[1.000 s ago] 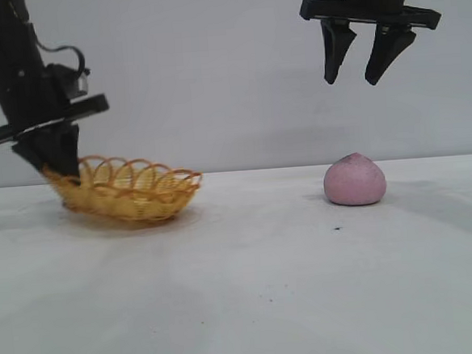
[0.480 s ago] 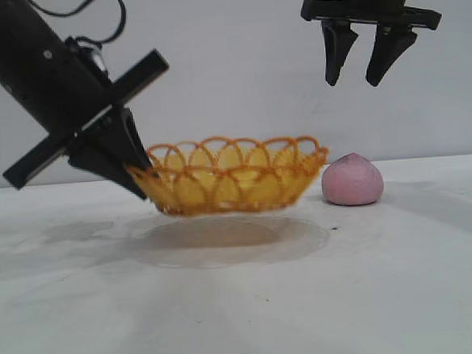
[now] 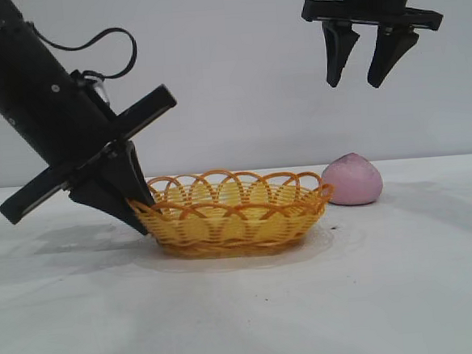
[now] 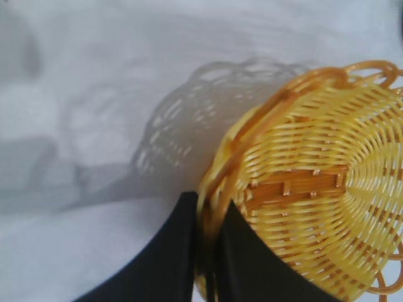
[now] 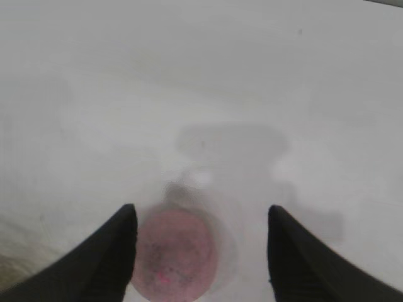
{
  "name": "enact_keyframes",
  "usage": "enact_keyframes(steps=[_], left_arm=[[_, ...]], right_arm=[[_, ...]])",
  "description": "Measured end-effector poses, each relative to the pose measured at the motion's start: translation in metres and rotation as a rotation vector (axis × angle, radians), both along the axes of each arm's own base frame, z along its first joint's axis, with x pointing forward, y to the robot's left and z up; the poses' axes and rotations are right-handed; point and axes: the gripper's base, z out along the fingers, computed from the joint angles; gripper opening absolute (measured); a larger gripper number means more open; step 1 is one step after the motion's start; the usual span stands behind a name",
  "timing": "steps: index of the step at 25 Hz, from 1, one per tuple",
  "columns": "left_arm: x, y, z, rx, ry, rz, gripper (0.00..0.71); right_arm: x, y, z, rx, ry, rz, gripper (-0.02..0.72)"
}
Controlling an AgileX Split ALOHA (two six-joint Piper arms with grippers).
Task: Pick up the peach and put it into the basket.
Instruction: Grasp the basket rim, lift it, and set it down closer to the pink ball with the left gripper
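High above the peach (image 3: 353, 180), right tool (image 3: 361, 81) spread wide should descend straight, while left tool (image 3: 138, 206) pinches the basket (image 3: 235, 217) rim at nine o'clock.

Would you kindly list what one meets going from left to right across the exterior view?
left gripper, shut on the rim → basket on the table → peach → right gripper, open, high above the peach.

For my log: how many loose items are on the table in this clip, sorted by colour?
Pink: 1, the peach, on the table under the open right gripper.
Yellow-orange: 1, the basket, its rim pinched by the left gripper.
Total: 2
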Motion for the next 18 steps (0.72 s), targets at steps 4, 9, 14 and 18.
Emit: enact_keyframes(steps=[4, 9, 14, 18], left_arm=[[-0.001, 0.0, -0.001, -0.002, 0.01, -0.013, 0.197], [-0.004, -0.001, 0.002, -0.01, 0.018, -0.038, 0.413], [-0.002, 0.005, 0.026, -0.025, -0.041, -0.044, 0.422], [0.005, 0.043, 0.048, 0.008, -0.101, -0.023, 0.422]], right_arm=[[0.0, 0.0, 0.0, 0.0, 0.0, 0.0, 0.41], [0.0, 0.0, 0.0, 0.0, 0.0, 0.0, 0.41], [0.0, 0.0, 0.0, -0.002, -0.001, 0.005, 0.41], [0.0, 0.0, 0.0, -0.003, 0.0, 0.006, 0.41]])
